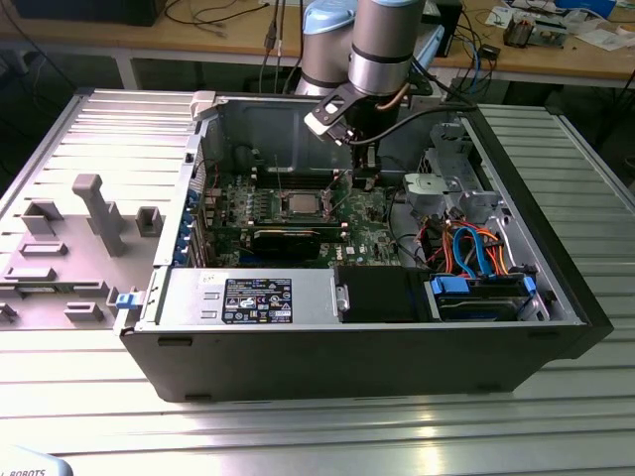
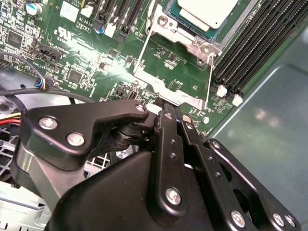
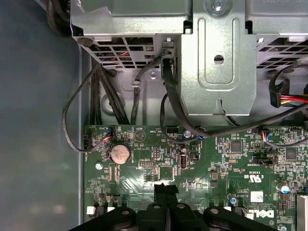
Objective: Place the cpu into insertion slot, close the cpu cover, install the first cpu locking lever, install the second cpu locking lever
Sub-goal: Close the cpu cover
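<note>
in the exterior view a white thing (image 1: pixel 30 466) with some print lies nearest, on the ribbed metal surface (image 1: pixel 298 436). behind it sits the open computer case (image 1: pixel 347 352). the arm (image 1: pixel 382 40) reaches down into it. the fingers (image 1: pixel 363 180) are low over the green board (image 1: pixel 377 213), just beside the cpu (image 1: pixel 301 203). the cpu lies flat in the insertion slot (image 1: pixel 284 204), so i think the first step is done. a sticker (image 1: pixel 258 299) with print is on the grey box (image 1: pixel 193 297) at the front.

in the second wrist view the fingers (image 2: pixel 167 120) are pressed together with nothing between them. their tips are right at the free edge of the cpu cover (image 2: pixel 168 92). the cover looks open, swung away from the cpu, with green board showing through its window. so i judge the cover and both locking levers are left to do. white letters are printed on the board.

in the first wrist view the closed fingers (image 3: pixel 161 195) point at the green board, near a round battery (image 3: pixel 119 153) and black cables (image 3: pixel 173 106). more white letters are printed there.
</note>
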Robot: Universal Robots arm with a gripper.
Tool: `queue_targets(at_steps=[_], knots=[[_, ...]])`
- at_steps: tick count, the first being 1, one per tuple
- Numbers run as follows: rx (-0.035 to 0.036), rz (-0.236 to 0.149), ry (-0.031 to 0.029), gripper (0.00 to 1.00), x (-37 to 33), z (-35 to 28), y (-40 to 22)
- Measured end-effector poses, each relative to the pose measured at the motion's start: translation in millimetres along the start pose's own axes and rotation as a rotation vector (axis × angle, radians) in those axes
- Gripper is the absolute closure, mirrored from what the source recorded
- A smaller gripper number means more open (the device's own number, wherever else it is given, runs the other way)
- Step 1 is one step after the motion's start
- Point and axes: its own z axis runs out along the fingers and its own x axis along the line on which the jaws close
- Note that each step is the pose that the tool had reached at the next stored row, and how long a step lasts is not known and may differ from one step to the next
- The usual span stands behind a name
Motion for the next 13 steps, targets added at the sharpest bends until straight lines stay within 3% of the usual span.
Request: queue_targets(at_steps=[6, 13], knots=[[0.0, 0.0, 0.0, 0.89, 0.0, -0.1, -6.9], [0.0, 0.0, -0.0001, 0.89, 0.0, -0.2, -7.8]])
